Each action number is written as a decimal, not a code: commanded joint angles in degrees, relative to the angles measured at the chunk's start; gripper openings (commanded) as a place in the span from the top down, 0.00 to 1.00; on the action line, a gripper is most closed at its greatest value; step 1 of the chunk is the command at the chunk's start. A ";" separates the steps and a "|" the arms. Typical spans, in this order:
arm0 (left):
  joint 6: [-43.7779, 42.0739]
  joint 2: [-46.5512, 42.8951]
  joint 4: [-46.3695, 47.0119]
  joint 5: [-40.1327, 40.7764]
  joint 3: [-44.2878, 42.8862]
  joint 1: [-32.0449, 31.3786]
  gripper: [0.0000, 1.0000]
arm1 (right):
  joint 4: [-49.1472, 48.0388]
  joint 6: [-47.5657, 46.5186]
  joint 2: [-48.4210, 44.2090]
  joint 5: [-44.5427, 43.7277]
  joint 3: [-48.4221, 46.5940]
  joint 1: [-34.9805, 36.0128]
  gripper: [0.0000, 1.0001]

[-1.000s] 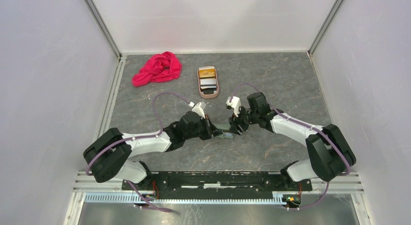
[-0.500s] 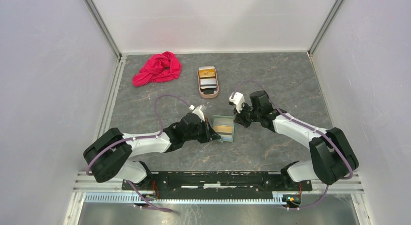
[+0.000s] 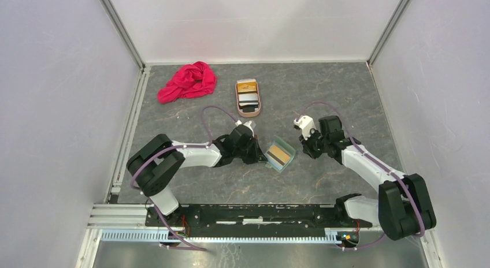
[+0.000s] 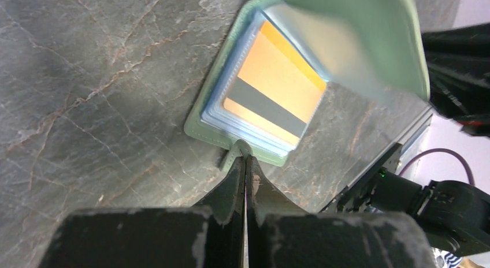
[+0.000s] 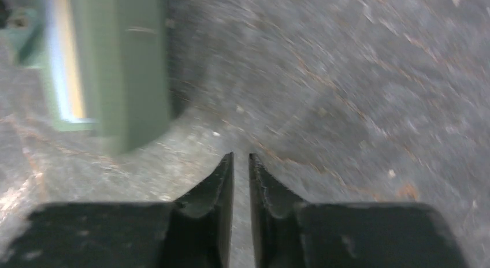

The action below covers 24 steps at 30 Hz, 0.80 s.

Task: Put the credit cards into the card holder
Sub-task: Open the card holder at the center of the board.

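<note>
- Left gripper (image 4: 245, 161): jaws pressed flat together, pinching the small snap tab (image 4: 229, 158) at the edge of the card holder (image 4: 199, 126).
- Card holder lies open on the table (image 4: 86, 77). Sage-green outside, light blue pockets inside.
- An orange card (image 4: 281, 83) with a dark stripe sits in the pocketed leaf, which lies flat on the table. The card shows nearly whole.
- The other leaf (image 4: 358, 37) comes out blurred in the left wrist view. It looks raised off the table, but how steeply cannot be told.
- Right gripper (image 5: 241, 158): jaws drawn almost together with only a thin slit between them. Nothing is in the slit, and the tips are over bare table.
- In the right wrist view the card holder is a blurred green block at upper left, apart from the right fingertips.
- Top view: the card holder sits at mid-table, turned on a diagonal, between the two grippers. The left gripper touches its left edge. The right gripper is near its right side, with a clear gap.
- Far of the card holder, well apart from it, stands a pinkish-tan oval tray (image 3: 258, 100).
- More credit cards (image 3: 248, 97) are stacked in the tray: an orange one at the far end, then light and dark ones toward the near end. Exact count cannot be told.
- Far left on the table: a crumpled red cloth (image 3: 188, 81), left of the tray and apart from it.
</note>
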State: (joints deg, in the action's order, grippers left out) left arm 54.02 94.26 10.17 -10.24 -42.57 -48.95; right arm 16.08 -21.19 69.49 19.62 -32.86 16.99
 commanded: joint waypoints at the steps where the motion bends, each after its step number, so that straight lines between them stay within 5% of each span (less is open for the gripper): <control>1: -3.13 3.23 -2.34 -1.77 -1.45 -0.34 0.98 | -0.23 -1.22 -0.49 -8.62 -2.28 -4.10 0.69; 5: -3.49 2.88 -3.28 -0.62 -0.86 -0.84 0.98 | 0.76 -5.41 -4.10 -2.37 -5.96 -5.05 0.51; 8: -4.69 1.86 -4.26 0.56 -1.84 -1.21 0.98 | 10.57 -15.53 -6.10 22.71 -12.96 -5.10 0.45; 11: -5.59 1.81 -4.87 0.22 -3.32 -1.39 0.98 | 19.56 -22.96 -1.34 41.15 -15.70 -1.83 0.55; 15: -5.32 1.10 -3.77 0.30 -2.55 -1.36 0.98 | 34.12 -44.04 3.89 40.15 -16.58 9.31 0.76; 18: -4.90 0.30 -2.98 0.65 -1.34 -1.41 0.98 | 17.86 -31.66 -0.56 32.40 -9.65 14.32 1.00; 24: -4.80 -0.38 -2.84 1.34 -1.05 -1.41 0.98 | 3.65 -22.38 1.24 12.19 -2.68 26.95 1.00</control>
State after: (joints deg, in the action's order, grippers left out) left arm 51.35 95.68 7.84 -10.04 -44.18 -50.02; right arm 31.62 -48.99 69.91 45.15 -38.13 38.22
